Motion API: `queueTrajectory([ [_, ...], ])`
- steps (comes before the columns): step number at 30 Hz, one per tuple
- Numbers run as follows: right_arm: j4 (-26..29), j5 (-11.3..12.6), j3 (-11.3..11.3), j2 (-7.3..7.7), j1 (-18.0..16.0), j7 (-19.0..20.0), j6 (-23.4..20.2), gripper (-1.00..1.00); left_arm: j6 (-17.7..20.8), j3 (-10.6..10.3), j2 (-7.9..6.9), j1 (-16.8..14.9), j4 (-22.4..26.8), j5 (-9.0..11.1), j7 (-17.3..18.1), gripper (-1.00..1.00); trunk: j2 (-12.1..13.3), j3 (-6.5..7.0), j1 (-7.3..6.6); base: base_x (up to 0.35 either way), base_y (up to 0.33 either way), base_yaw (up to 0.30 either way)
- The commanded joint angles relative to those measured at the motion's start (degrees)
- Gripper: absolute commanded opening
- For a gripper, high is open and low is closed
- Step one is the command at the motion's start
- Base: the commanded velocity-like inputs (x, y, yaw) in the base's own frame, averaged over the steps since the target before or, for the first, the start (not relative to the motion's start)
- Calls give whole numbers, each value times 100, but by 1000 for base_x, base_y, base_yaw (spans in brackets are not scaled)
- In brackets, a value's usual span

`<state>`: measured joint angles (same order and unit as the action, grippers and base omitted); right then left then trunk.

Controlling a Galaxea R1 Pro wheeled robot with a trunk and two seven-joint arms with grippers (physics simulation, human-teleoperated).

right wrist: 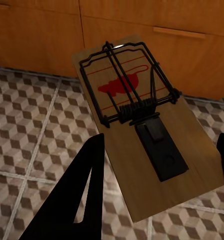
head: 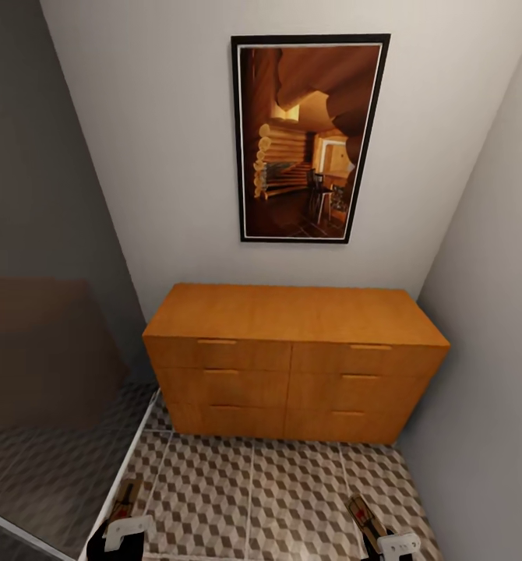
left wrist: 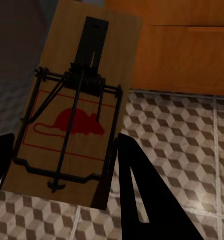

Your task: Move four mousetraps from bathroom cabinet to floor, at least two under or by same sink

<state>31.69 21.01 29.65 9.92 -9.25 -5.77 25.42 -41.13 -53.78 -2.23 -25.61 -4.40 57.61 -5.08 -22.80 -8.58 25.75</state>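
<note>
The orange-brown cabinet [head: 292,358] stands against the back wall, all its drawer fronts closed and its flat top bare. In front of it lies the cube-patterned bathroom floor [head: 276,491]. My left gripper [head: 125,526] hangs low at the near left, shut on a mousetrap [left wrist: 74,110], a wooden board with dark wire and a red mouse print. That trap [head: 126,499] sticks forward over the tiles. At the near right my right gripper [head: 386,538] is shut on a second mousetrap [right wrist: 137,120], which also points toward the cabinet [right wrist: 157,55]. The sink is out of view.
A framed picture [head: 308,140] hangs above the cabinet. A grey wall [head: 487,327] closes the right side. On the left a glass-like dark partition [head: 43,351] with a white bottom edge [head: 128,460] borders the tiles, leaving a narrow tiled strip between.
</note>
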Motion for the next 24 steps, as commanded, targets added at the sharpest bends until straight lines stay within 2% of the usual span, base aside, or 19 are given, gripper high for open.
queueTrajectory([
  [1, 4, 30, 50, 9, -7, -61, 20, -100, -10, -36, 3, -4, -8, -48, -73, -100, -11, -3, 4, 0, 0, 90],
  [10, 4, 31, 51, 10, -7, -60, 23, -100, -9, -36, 3, -5, -8, -48, -73, -100, -11, 29, 4, 0, 0, 50],
  [24, 4, 26, 50, 9, -7, -195, 19, -100, -9, -36, 3, -3, -8, -48, -73, -100, -11, 30, 4, 0, 0, 262],
])
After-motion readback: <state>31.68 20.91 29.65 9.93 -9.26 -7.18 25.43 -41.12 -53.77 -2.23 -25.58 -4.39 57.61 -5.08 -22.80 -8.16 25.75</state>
